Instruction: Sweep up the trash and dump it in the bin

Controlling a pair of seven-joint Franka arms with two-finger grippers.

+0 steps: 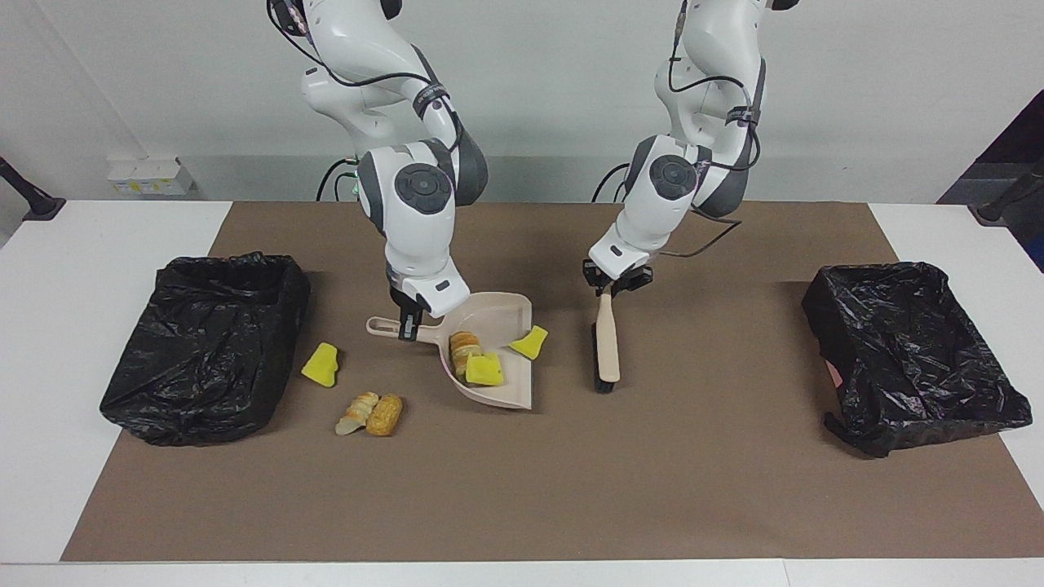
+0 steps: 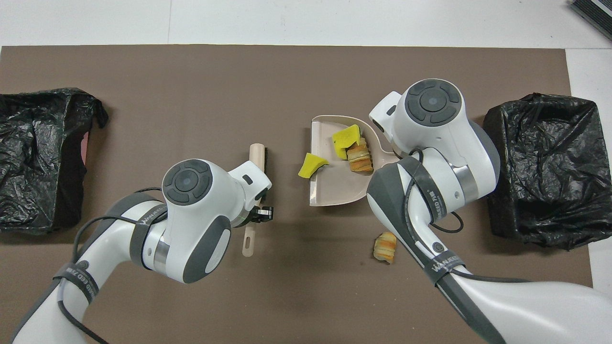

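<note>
Over the mat's middle, your right gripper (image 1: 410,323) pinches the dustpan (image 1: 497,359) handle, keeping the trash (image 1: 474,359) aboard for the bin (image 1: 204,342); your left gripper (image 1: 612,285) clamps the brush (image 1: 605,346) clear.

Beige dustpan (image 1: 510,314) and beige brush (image 1: 606,346) with black bristles, yellow sponge chunks (image 1: 529,342), golden-brown striped rolls (image 1: 371,414), glossy black bin bags (image 1: 208,346), flat brown mat (image 1: 571,489) over a white desk (image 1: 49,326), white-and-grey arms.
</note>
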